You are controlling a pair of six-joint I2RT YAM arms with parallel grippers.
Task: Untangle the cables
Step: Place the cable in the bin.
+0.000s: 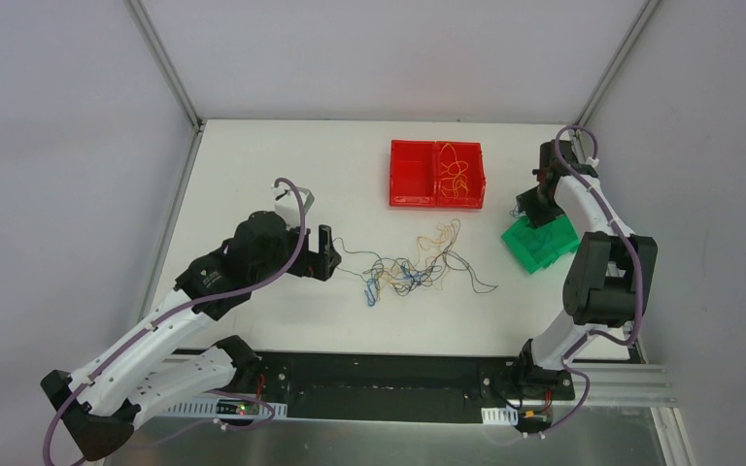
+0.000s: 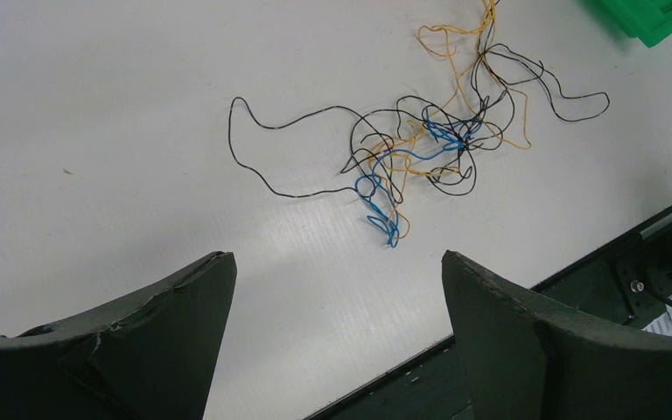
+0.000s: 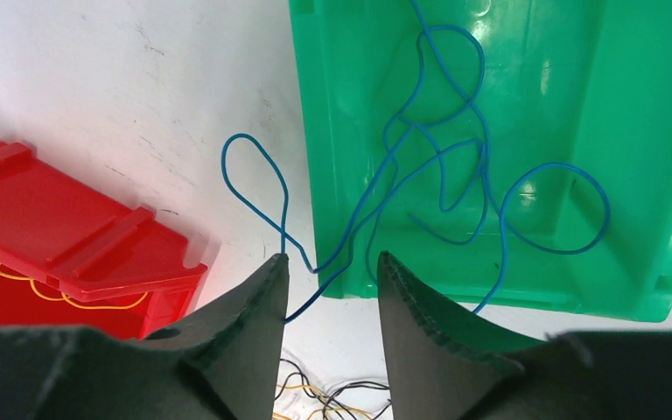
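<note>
The cables (image 1: pixel 410 268) lie as a loose knot of black, yellow and blue wires at the table's middle; the left wrist view shows the knot (image 2: pixel 429 144) ahead of my fingers. My left gripper (image 1: pixel 328 254) (image 2: pixel 332 255) is open and empty, just left of the knot's black loop. My right gripper (image 1: pixel 534 209) (image 3: pixel 331 256) is open over the far left corner of the green bin (image 3: pixel 577 87). A separate blue wire (image 3: pixel 285 206) lies mostly in that bin, drapes over its edge and passes between the parted jaws, touching the left finger.
A red two-compartment bin (image 1: pixel 413 180) stands at the back centre, with yellow wires (image 1: pixel 458 175) in its right compartment. The green bin (image 1: pixel 540 243) sits right of the knot. The black rail runs along the table's near edge (image 2: pixel 577 271).
</note>
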